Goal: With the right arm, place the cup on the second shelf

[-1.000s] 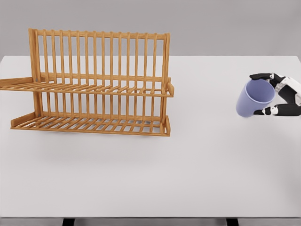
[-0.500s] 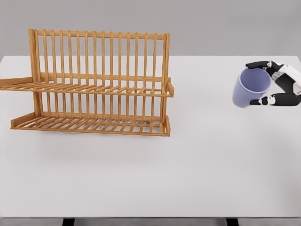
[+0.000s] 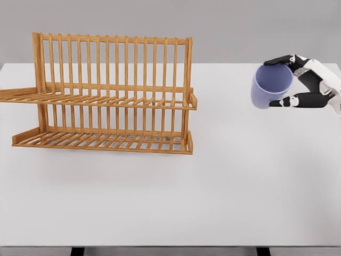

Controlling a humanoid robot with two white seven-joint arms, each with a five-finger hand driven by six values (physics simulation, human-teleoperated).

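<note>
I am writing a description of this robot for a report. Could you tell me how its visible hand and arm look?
Only the right hand shows, at the right edge. Its shell is white, with black fingers and black joint sections. The long, segmented fingers carry small white patches near the knuckles. No cables, sleeves or printed markings are visible.

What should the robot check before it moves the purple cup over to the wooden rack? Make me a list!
1. Cup held by right hand: ok, fingers wrap its rim.
2. Cup lifted off the table: cannot tell from this view.
3. Upper shelf of the rack free: ok, nothing on it.
4. Path between cup and rack: ok, only bare table.
5. Cup upright: not ok, it is tilted, its opening facing the camera.
6. Left arm out of the way: ok, not in view.
</note>
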